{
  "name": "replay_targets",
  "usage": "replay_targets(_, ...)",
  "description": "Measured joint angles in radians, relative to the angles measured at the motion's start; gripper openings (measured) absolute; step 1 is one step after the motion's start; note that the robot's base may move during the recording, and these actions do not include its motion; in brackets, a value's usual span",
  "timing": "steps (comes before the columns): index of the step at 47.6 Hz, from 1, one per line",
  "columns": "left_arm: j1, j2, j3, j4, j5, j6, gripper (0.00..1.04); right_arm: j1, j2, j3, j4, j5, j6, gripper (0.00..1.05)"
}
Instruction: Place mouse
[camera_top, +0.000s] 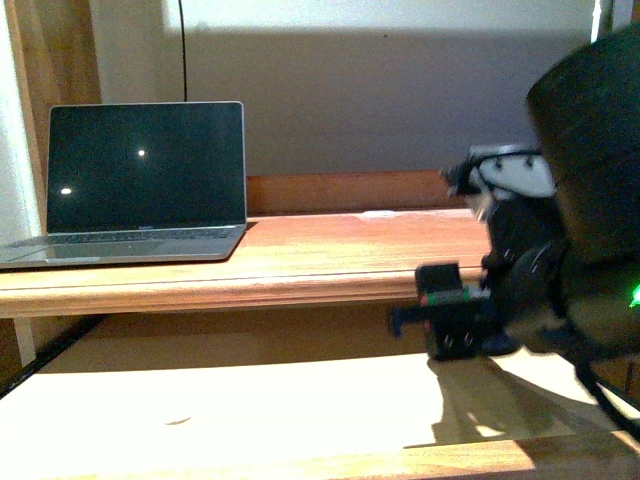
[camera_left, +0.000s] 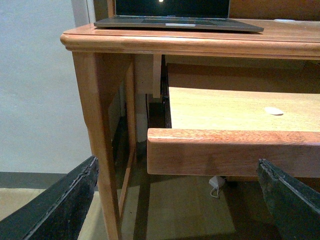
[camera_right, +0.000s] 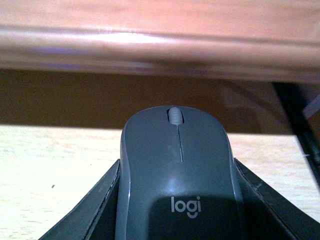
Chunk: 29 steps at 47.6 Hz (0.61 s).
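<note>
Laptop (camera_top: 145, 180) stands open at the desk top's left end. Left gripper (camera_left: 177, 167) hangs low off the desk's left front corner, fingers spread wide, nothing between them. Mouse (camera_right: 176, 147) is clamped in the right gripper (camera_right: 176, 172), one finger on each flank, over the pull-out shelf (camera_top: 230, 400) toward its right edge, nose facing the desk top's front edge. Contact with the shelf: cannot tell. Judgement: light, rigid shell; smooth domed flanks probably slippery. Best hold is low across the widest part, clear of wheel and buttons.
</note>
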Motion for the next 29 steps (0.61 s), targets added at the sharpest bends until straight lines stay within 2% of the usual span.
replay_targets(8,0.000,0.000,0.000,0.000,0.000,0.000,0.97,-0.012,-0.072,0.074,-0.064,-0.037,-0.002,0.55)
replay_targets(19,0.000,0.000,0.000,0.000,0.000,0.000,0.97,0.040,0.085,0.397,-0.185,-0.012,0.002,0.55)
replay_targets(29,0.000,0.000,0.000,0.000,0.000,0.000,0.97,0.092,0.348,0.708,-0.329,0.120,0.012,0.55)
